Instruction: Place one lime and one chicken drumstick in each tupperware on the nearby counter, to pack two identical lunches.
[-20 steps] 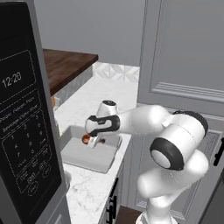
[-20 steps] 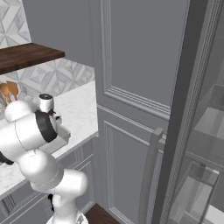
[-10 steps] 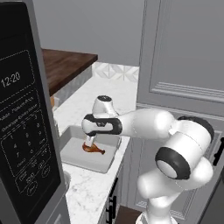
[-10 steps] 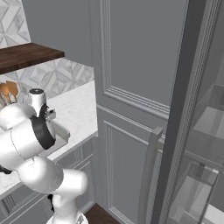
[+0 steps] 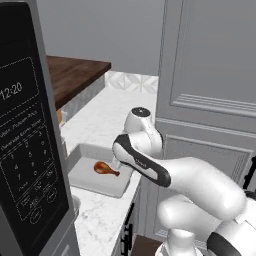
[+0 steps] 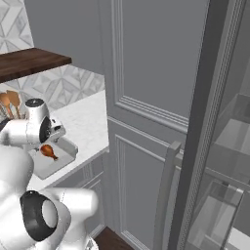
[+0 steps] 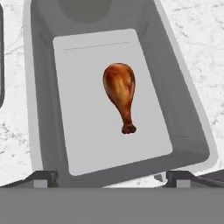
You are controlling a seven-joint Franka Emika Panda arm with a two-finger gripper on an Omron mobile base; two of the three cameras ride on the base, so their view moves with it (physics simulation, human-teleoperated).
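Gripper (image 7: pixel 112 177) jaws spread wide at the hand view's bottom corners, holding nothing, above the tupperware (image 7: pixel 192 144) on the counter (image 7: pixel 197 39), with the chicken drumstick (image 7: pixel 120 92) lying loose at the tray's centre.

A glossy reddish-brown drumstick (image 7: pixel 119 92) lies mid-frame in a grey tupperware (image 7: pixel 43 87) with a paler floor, on the white, faintly grey-veined tabletop (image 7: pixel 197 39). Upper left, a dark-brown wooden shelf (image 5: pixel 70 75).
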